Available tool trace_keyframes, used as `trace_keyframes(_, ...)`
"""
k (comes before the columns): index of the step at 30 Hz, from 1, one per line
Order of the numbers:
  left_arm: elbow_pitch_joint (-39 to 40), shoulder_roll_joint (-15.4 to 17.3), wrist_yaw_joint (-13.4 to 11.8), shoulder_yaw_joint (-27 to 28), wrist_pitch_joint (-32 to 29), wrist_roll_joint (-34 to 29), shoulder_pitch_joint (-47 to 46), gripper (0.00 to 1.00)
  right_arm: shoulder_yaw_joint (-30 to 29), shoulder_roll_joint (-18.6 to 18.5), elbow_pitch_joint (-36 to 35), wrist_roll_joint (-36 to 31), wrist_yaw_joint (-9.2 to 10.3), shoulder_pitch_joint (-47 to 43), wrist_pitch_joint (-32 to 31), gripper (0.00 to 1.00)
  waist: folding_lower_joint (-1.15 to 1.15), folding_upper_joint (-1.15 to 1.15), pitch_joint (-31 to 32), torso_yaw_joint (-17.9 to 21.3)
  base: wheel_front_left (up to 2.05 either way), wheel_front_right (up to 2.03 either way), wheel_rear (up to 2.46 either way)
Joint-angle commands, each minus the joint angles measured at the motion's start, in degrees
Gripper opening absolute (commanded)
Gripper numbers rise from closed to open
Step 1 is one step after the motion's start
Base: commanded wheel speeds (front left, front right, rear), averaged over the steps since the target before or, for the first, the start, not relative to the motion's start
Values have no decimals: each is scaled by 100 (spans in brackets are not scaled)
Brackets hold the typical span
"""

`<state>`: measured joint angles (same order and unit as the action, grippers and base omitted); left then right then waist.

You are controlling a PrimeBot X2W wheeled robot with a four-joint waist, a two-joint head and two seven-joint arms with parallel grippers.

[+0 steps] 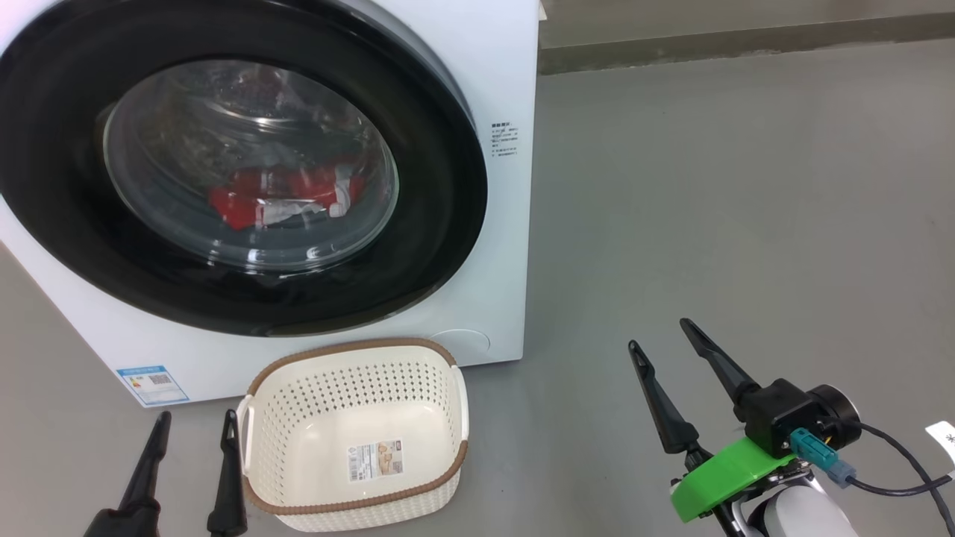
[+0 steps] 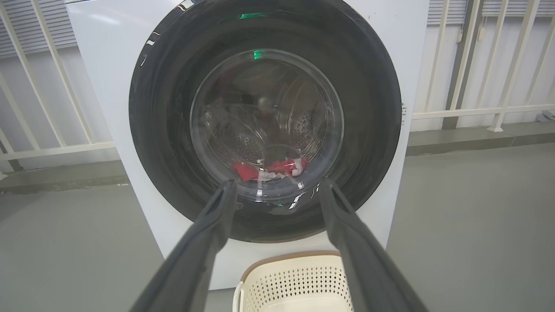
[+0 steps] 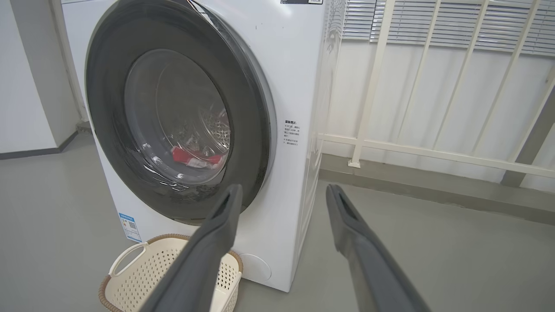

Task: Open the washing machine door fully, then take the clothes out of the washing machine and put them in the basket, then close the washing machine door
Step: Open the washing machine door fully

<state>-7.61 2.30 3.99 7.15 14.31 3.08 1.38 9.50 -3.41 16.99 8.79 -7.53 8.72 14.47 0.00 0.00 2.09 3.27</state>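
A washing machine door (image 1: 246, 160) that looks shut, red clothes (image 1: 283, 198) behind its glass, the empty basket (image 1: 351, 346) on the floor just below to receive them, left gripper (image 1: 197, 415) and right gripper (image 1: 659, 333) held back, jaws wide open, holding nothing.

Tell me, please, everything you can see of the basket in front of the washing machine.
The basket is small, cream-white and looks like plastic. It is a rounded rectangle, its walls pierced by rows of small holes, with a brown woven-look rim and a pale loop handle on each of two opposite sides. It stands upright on the grey floor, close before the washing machine; whether the two touch I cannot tell. It holds no clothes; only a paper sticker lies on its bottom.
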Motion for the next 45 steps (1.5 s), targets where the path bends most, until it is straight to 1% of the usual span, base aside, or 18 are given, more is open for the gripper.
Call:
trace_keyframes(1, 129, 85, 3, 183, 69, 6, -89, 100, 77, 4, -122, 29, 4, 202, 52, 57, 0, 0, -11, -6, 0, 0, 0)
trace_keyframes(2, 130, 84, 6, 177, 69, 4, -89, 100, 88, 6, -111, 73, 4, 220, 52, 41, 0, 0, -21, -10, 0, 0, 0)
trace_keyframes(3, 130, 83, 9, 167, 69, -5, -88, 100, 102, 9, -99, 125, 4, 240, 52, 22, 0, 0, -32, -12, 0, 0, 0)
trace_keyframes(4, 135, 83, 11, 157, 69, -18, -89, 100, 120, 12, -89, 182, 4, 261, 52, 0, 0, 0, -45, -15, 0, 0, 0)
trace_keyframes(8, 171, 91, 15, 107, 69, -79, -123, 100, 85, 27, -101, 549, 4, 416, 52, 0, 0, 0, -142, -37, 0, 0, 0)
trace_keyframes(12, 246, 98, 20, 40, 69, -130, -199, 100, -22, 40, -99, 1089, 4, 672, 52, 0, 0, 0, -293, -90, 0, 0, 0)
trace_keyframes(18, 392, 91, 31, -48, 69, -84, -350, 100, -147, 50, 80, 2153, 4, 1173, 52, 0, 0, 0, -624, -235, 0, 0, 0)
trace_keyframes(24, 468, 74, 18, -136, 69, 149, -585, 100, -159, 52, 618, 3286, 4, 1827, 52, 0, 0, 0, -1020, -422, 0, 0, 0)
trace_keyframes(25, 468, 74, 18, -136, 69, 149, -585, 100, -159, 52, 618, 3286, 4, 1827, 52, 0, 0, 0, -1020, -422, 0, 0, 0)
trace_keyframes(29, 545, 68, 0, -244, 69, 207, -741, 100, -20, -93, 885, 3565, 4, 2350, 52, 0, 0, 0, -1303, -535, 0, 0, 0)
trace_keyframes(32, 577, 64, -8, -336, 69, 242, -856, 100, 82, -186, 1115, 3939, 4, 2750, 52, 0, 0, 0, -1527, -615, 0, 0, 0)
trace_keyframes(35, 638, 62, -11, -456, 69, 271, -1002, 100, 226, -276, 1348, 4531, 4, 3157, 48, 0, 0, 0, -1743, -719, 0, 0, 0)
trace_keyframes(38, 690, 61, -19, -556, 69, 293, -1145, 100, 358, -357, 1492, 5323, 4, 3567, -192, 0, 0, 0, -1940, -817, 0, 0, 0)
trace_keyframes(43, 683, 60, -15, -699, 69, 195, -1322, 100, 419, -485, 1518, 6566, 4, 4153, -910, 0, 0, 0, -2199, -955, 0, 0, 0)
trace_keyframes(45, 708, 60, -4, -732, 69, 189, -1379, 100, 393, -531, 1560, 6967, 4, 4366, -1236, 0, 0, 0, -2291, -1018, 0, 0, 0)
